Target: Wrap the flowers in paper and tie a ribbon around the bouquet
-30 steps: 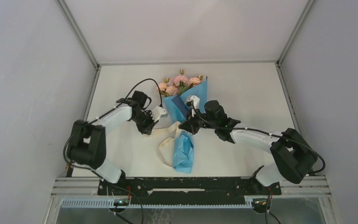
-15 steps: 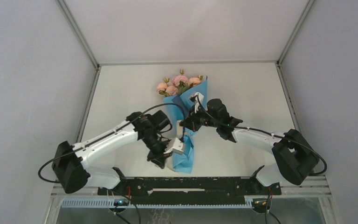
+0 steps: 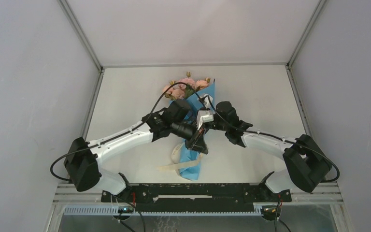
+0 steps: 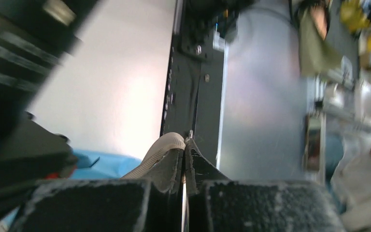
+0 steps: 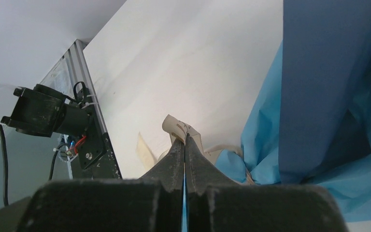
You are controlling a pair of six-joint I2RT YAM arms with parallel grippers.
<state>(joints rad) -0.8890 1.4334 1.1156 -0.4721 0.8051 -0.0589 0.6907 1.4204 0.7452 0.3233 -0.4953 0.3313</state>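
Mid-table (image 3: 125, 92), left hand (image 4: 184, 145) and right hand (image 5: 185, 140) pinch ribbon (image 3: 174, 167).

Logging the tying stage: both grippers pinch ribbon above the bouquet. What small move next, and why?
Probably draw the left gripper and right gripper apart to cinch: both are shut on the ribbon, close together over the bouquet, with slack trailing near its stem end.

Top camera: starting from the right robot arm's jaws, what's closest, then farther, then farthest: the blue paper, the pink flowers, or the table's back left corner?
1. Paper: right beside the jaws, in the middle of the table.
2. Flowers: a bit beyond, at the bundle's far end.
3. Table's back left corner: far off, up and to the left.
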